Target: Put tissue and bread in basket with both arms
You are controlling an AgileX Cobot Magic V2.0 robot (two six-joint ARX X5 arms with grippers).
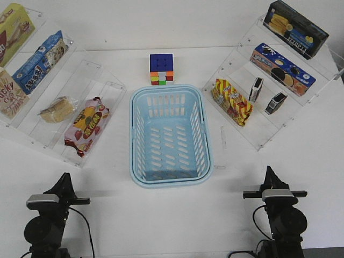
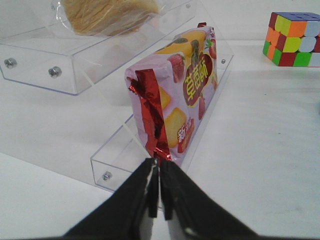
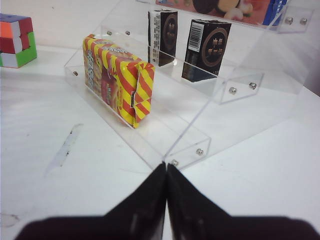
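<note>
The light blue basket [image 1: 135, 134] stands empty at the table's middle. The bread [image 1: 56, 109], a tan bun in clear wrap, lies on the left acrylic shelf; the left wrist view shows it [image 2: 107, 12] beyond a pink snack bag. Two black tissue packs [image 1: 257, 89] [image 1: 276, 102] stand on the right shelf, also seen in the right wrist view [image 3: 165, 35] [image 3: 207, 47]. My left gripper [image 1: 64, 178] [image 2: 159, 162] is shut and empty, low at the front left. My right gripper [image 1: 268, 172] [image 3: 166, 166] is shut and empty at the front right.
A pink snack bag [image 1: 86, 126] [image 2: 177, 100] lies beside the bread. A red-and-yellow snack bag [image 1: 232, 102] [image 3: 117, 77] leans on the right shelf's lowest step. A Rubik's cube [image 1: 162, 69] stands behind the basket. Cookie boxes fill the upper shelf steps.
</note>
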